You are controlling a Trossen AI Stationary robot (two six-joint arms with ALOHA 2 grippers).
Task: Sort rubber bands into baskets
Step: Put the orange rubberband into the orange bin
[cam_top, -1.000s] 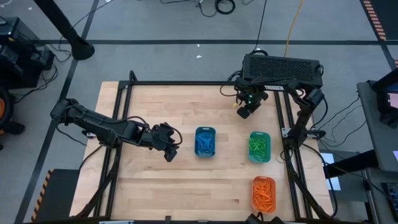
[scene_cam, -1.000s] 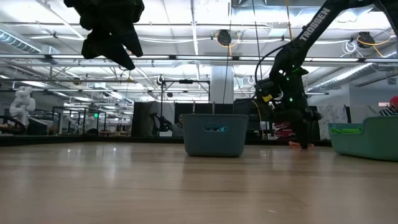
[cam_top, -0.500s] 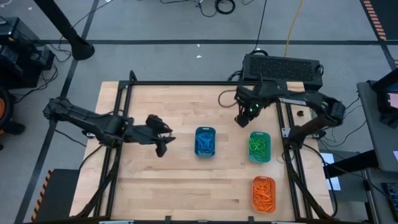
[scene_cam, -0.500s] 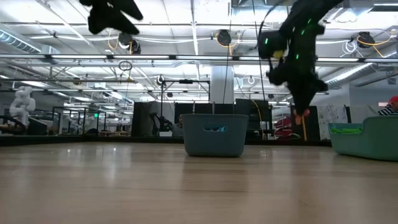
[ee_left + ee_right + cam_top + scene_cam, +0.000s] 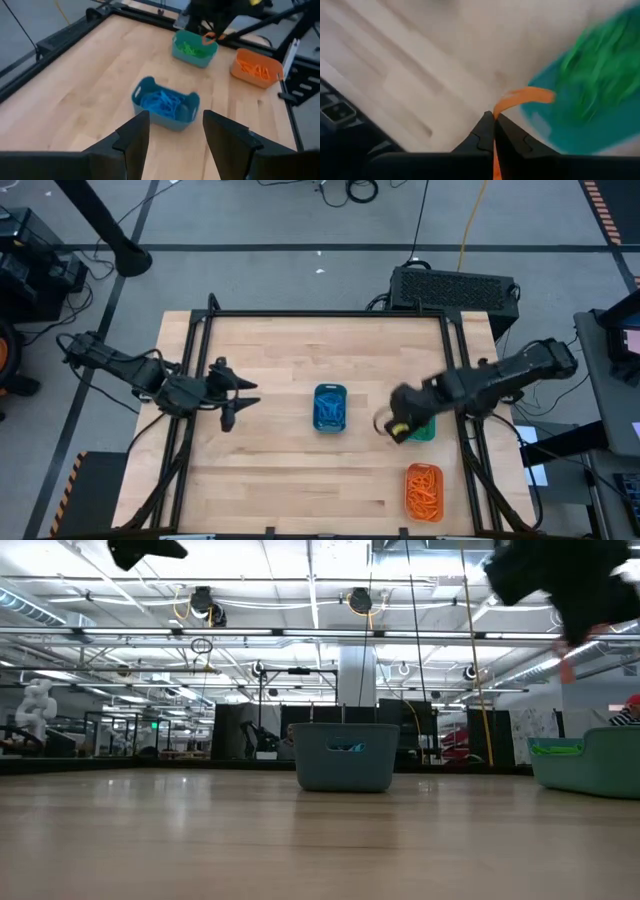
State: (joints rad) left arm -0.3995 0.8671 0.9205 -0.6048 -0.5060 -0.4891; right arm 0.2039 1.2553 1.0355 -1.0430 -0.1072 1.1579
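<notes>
Over the left side of the tabletop [image 5: 280,480] the left gripper [image 5: 232,392] hangs in the air with its fingers [image 5: 131,137] spread apart and nothing between them; this arm is still drawing back and up.

Next comes the blue basket [image 5: 330,407], heaped with blue rubber bands [image 5: 161,101]. Just beside the teal-green basket [image 5: 421,427], on its left, the right gripper [image 5: 397,427] is pinched together on 1 orange rubber band [image 5: 524,97], which curls out past the fingertips over that basket's rim. The orange basket [image 5: 424,491] sits nearest the front edge, well apart from the other 2.

The band looks almost weightless, soft and floppy. It should stretch and sag rather than resist, and a thin loop could slip out or cling to a finger on release. A pinch across a single strand, as here, seems the right hold.

The right wrist view shows the held band close up against the green bands [image 5: 597,80] below it. The high view gives the layout of all 3 baskets and shows the band only faintly, just left of the right gripper. The low view shows the blue basket's wall [image 5: 346,757] and just the teal-green one's edge [image 5: 590,762]. The left wrist view shows the contents of each basket.
</notes>
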